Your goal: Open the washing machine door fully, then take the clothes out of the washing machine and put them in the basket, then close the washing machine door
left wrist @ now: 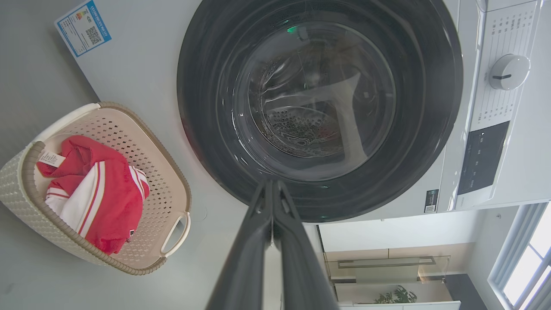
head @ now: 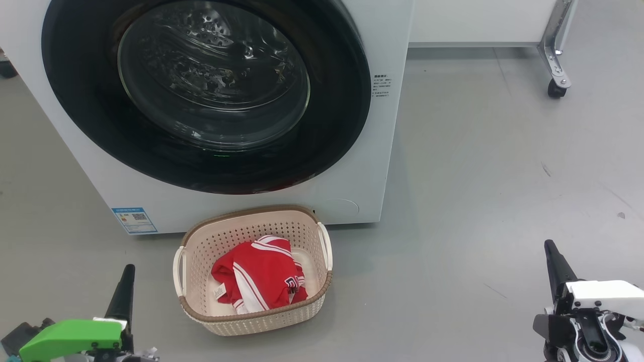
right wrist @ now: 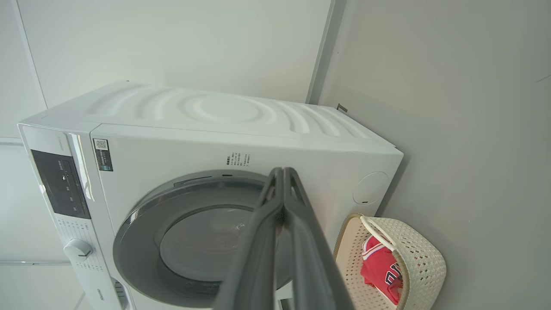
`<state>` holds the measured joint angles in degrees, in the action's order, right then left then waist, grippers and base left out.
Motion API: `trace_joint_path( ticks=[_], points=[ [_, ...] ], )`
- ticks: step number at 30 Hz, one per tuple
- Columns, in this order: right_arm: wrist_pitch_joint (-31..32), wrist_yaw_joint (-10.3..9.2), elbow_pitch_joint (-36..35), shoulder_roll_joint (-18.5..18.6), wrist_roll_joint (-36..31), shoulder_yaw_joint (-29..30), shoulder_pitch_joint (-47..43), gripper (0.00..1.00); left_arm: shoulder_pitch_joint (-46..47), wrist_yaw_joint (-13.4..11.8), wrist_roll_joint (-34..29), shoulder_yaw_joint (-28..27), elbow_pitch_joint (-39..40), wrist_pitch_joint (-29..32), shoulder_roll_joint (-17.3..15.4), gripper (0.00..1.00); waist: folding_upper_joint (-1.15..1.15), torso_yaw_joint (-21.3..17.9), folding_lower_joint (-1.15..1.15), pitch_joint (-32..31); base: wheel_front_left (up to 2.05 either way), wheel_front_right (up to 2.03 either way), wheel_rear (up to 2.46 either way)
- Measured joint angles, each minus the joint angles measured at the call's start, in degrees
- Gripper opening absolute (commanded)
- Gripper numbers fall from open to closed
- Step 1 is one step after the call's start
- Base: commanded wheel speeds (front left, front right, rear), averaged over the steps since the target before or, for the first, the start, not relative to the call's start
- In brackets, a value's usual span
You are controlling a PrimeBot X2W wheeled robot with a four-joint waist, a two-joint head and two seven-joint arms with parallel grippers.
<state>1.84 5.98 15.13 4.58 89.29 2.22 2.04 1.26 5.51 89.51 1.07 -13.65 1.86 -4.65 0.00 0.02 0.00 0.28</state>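
The white washing machine [head: 352, 166] [left wrist: 142, 77] [right wrist: 224, 112] stands ahead with its round black-ringed door [head: 206, 95] [left wrist: 320, 107] [right wrist: 198, 241] closed flat against the front. On the floor before it sits the cream basket [head: 211, 322] [left wrist: 26, 198] [right wrist: 424, 254], holding the red clothes [head: 259, 274] [left wrist: 99, 193] [right wrist: 381, 269] with white stripes. My left gripper [head: 126, 286] [left wrist: 272, 189] is shut and empty, low at the left of the basket. My right gripper [head: 553, 261] [right wrist: 283, 174] is shut and empty, well to the basket's right.
A blue label [head: 134, 219] is stuck on the machine's lower left corner. A white cabinet on a castor [head: 555, 89] stands at the back right. Bare grey floor [head: 478, 191] spreads to the right of the machine.
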Motion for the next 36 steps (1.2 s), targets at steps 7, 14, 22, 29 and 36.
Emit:
trace_joint_path(
  ticks=[7, 14, 22, 29, 36],
  points=[
    [1.4, 0.51, 0.1, 0.0, 5.0, 1.5, 0.9, 0.0, 0.8, 0.9, 5.4, -1.1, -0.8, 0.7, 0.0, 0.0, 0.0, 0.0, 0.0, -0.1, 0.0, 0.0, 0.0],
    [1.4, 0.52, 0.2, 0.0, 5.6, 1.6, 1.0, 0.0, 1.1, 0.9, 5.6, -1.2, -1.0, 0.9, 0.0, 0.0, 0.0, 0.0, 0.0, -0.1, 0.0, 0.0, 0.0],
    [1.4, 0.52, 0.4, 0.0, 5.6, 1.7, 1.0, 0.0, 1.2, 1.3, 5.6, -1.2, -1.3, 1.1, 0.0, 0.0, 0.0, 0.0, 0.0, -0.1, 0.0, 0.0, 0.0],
    [1.4, 0.68, 0.5, 0.0, 5.6, 1.7, 1.0, 0.0, 1.2, 1.3, 5.6, -1.2, -1.5, 1.1, 0.0, 0.0, 0.0, 0.0, 0.0, -0.1, 0.0, 0.0, 0.0],
    [1.4, 0.68, 0.6, 0.0, 5.6, 1.8, 1.1, 0.0, 1.2, 1.3, 5.6, -1.3, -1.7, 1.1, 0.0, 0.0, 0.0, 0.0, 0.0, -0.1, 0.0, 0.0, 0.0]
  ],
)
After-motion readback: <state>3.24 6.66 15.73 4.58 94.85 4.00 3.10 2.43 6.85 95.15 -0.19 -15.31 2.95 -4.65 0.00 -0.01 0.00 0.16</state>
